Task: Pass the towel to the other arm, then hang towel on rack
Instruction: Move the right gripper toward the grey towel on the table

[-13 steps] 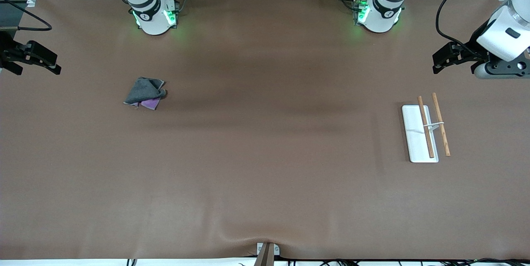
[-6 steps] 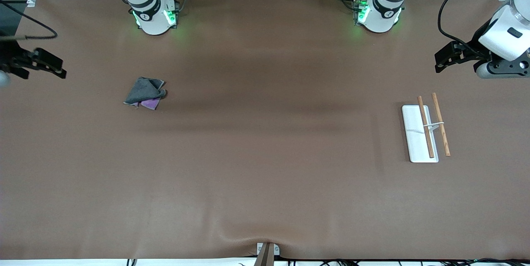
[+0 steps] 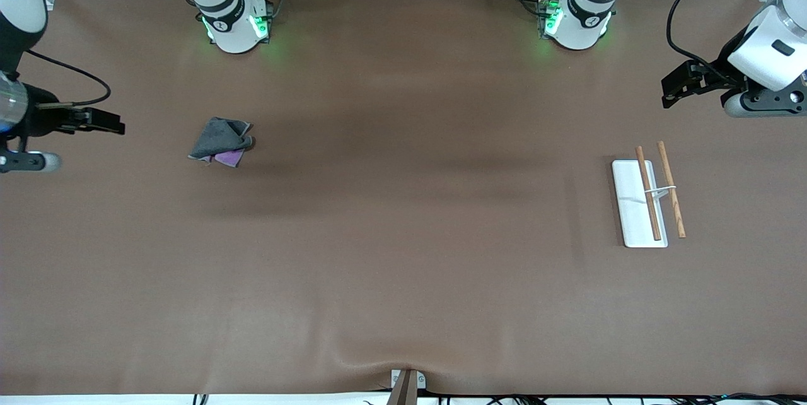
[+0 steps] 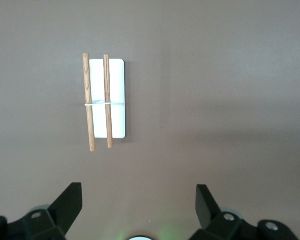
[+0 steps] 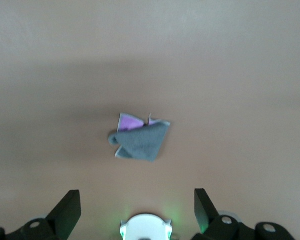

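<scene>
A: Where does the towel (image 3: 220, 146) lie?

B: Crumpled on the worktop (image 3: 403, 266) toward the right arm's end, grey side up with a purple corner showing. It is well apart from the right end effector (image 3: 110, 125), which hangs over the worktop's edge at that end. In the right wrist view the towel (image 5: 140, 138) sits ahead of the fingers (image 5: 67, 207), and those stand wide apart with nothing between them.

A: And the other arm?

B: The left end effector (image 3: 671, 84) waits over its own end of the worktop, fingers (image 4: 68, 202) spread and empty. The rack (image 3: 649, 199) lies near it on the worktop, two wooden rods over a white base plate, bare of any cloth.

A: So which step is this?

B: The very first, I judge: the approach for the pick. Nothing is grasped, passed or hung yet.

A: What does the next move call for?

B: Bringing the right end effector over the towel, descending onto a raised fold, and pinching enough cloth that a free edge hangs for the left arm to take.
</scene>
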